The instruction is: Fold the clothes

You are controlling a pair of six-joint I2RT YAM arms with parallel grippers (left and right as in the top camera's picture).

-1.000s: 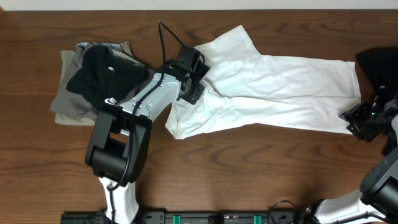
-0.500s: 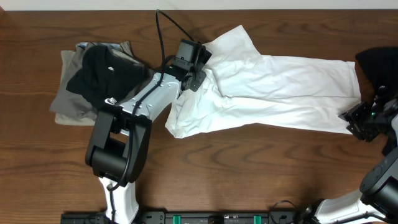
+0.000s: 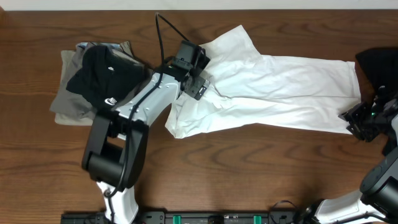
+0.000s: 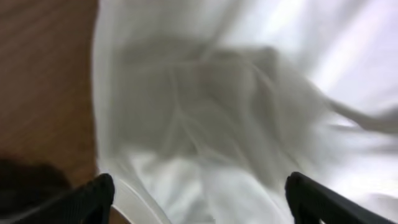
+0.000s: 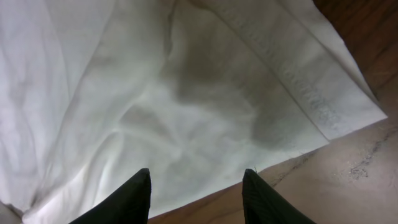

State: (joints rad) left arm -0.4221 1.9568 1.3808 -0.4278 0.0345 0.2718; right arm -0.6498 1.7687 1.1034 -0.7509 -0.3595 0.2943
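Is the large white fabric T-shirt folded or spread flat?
Partly folded: the white T-shirt lies as a long wrinkled band on the wooden table, not compact.

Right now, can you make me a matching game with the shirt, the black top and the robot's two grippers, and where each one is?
Things:
1. white T-shirt
2. black top
3. left gripper
4. right gripper

Places:
a. on top of the grey-brown clothes at the left
b. stretched long across the middle of the table
c. over the shirt's right-hand hem corner
d. over the shirt's left end, fingers wide apart

Pairs: 1-b, 2-a, 3-d, 4-c
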